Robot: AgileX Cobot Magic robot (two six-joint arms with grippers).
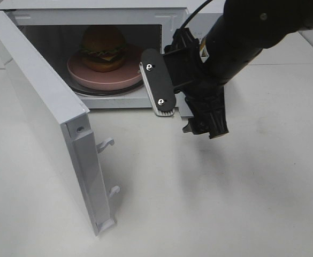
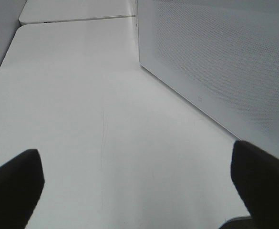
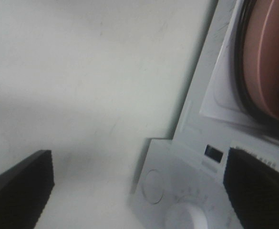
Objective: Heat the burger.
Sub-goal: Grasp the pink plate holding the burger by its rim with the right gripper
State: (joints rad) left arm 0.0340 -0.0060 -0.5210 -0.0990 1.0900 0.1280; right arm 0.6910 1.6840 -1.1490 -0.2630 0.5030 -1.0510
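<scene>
1. A white microwave (image 1: 169, 16) stands on a white table (image 1: 226, 187), its door (image 1: 44, 118) swung wide open.
2. The burger (image 1: 104, 47) sits on a round pink plate (image 1: 105, 75) inside the microwave cavity, resting on the dark-rimmed turntable.
3. The right gripper (image 1: 185, 104) hangs just outside the microwave's open front, beside the plate's edge, its fingers spread wide apart with nothing between them.
4. The right wrist view shows the microwave's control panel with a round white knob (image 3: 187, 217) and the plate's pink rim.
5. The left gripper (image 2: 137, 183) hovers over bare table next to the microwave's perforated side wall, jaws fully parted and empty.
</scene>
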